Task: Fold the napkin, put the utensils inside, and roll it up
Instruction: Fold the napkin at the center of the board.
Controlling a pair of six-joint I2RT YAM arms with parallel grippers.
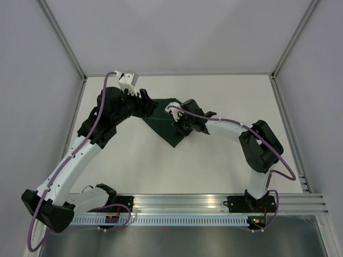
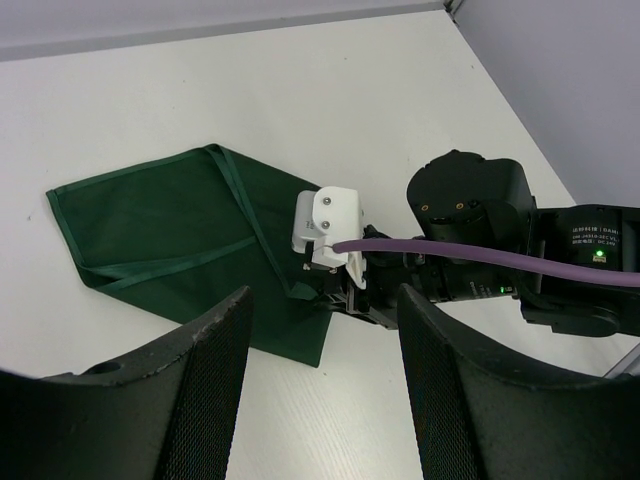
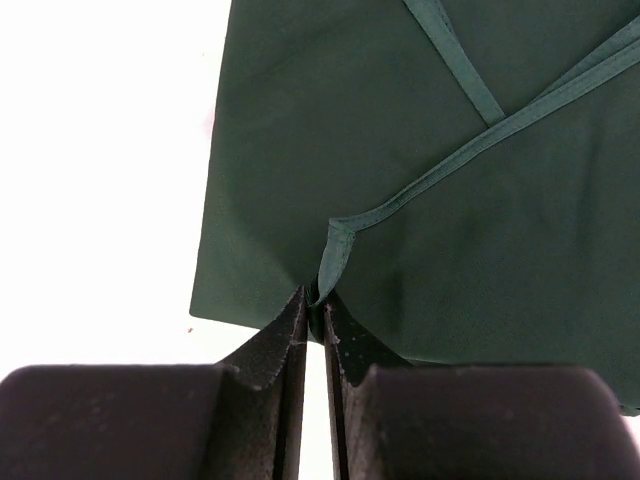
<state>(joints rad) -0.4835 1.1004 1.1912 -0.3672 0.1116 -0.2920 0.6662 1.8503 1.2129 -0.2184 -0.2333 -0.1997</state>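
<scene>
The dark green napkin (image 1: pixel 162 125) lies folded on the white table between the two arms. A hemmed flap is doubled over its top layer (image 2: pixel 170 225). My right gripper (image 3: pixel 318 300) is shut on a pinch of the napkin's hemmed edge (image 3: pixel 335 250), near one corner, and lifts it slightly. From above, that gripper (image 1: pixel 180 130) sits over the napkin's right part. My left gripper (image 2: pixel 325 400) is open, with nothing between its fingers. It hovers above bare table just off the napkin's far left corner, and from above it (image 1: pixel 151 105) is at the napkin's left edge. The utensils are out of view.
The right arm's wrist with its white camera mount (image 2: pixel 325 225) and purple cable (image 2: pixel 480 250) sits close in front of my left gripper. Grey enclosure walls (image 1: pixel 177 37) ring the white table (image 1: pixel 214 166). A metal rail (image 1: pixel 203 206) runs along the near edge.
</scene>
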